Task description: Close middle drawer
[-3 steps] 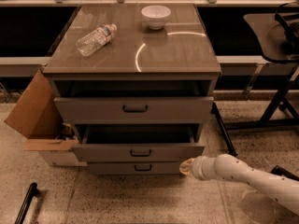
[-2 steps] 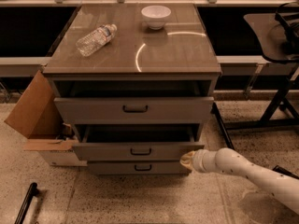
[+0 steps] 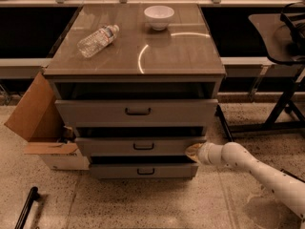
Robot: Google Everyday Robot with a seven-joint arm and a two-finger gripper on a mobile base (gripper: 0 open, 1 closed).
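Your gripper [image 3: 193, 152] sits low on the right side of the grey cabinet [image 3: 212, 87]. Its tan tip is against the right end of the middle drawer [image 3: 109, 146], touching the front panel or very nearly so. Whether the gripper is spread or closed you cannot tell from this angle. The white arm [image 3: 259, 173] runs back from it toward the lower right corner, just above the speckled floor [image 3: 143, 204].

The middle drawer stands part way out. A dark gap shows above its front, and the small dark handle [image 3: 143, 147] sits at the centre, well left of the gripper.

The top drawer [image 3: 95, 112] is also out, farther than the middle one, with a dark opening above it. The bottom drawer [image 3: 114, 171] sits a little behind the middle drawer's front.

On the bench [image 3: 186, 51], the glossy brown top of the cabinet:
- A clear plastic bottle [image 3: 97, 40] lies on its side at the left, cap toward the back right.
- A white bowl [image 3: 158, 16] stands upright at the back centre, apart from the bottle.

An open cardboard box [image 3: 35, 113] leans against the cabinet's left side on the floor. A black table [image 3: 274, 32] stands to the right, apart from the cabinet. A dark rod [image 3: 26, 209] lies on the floor at lower left.
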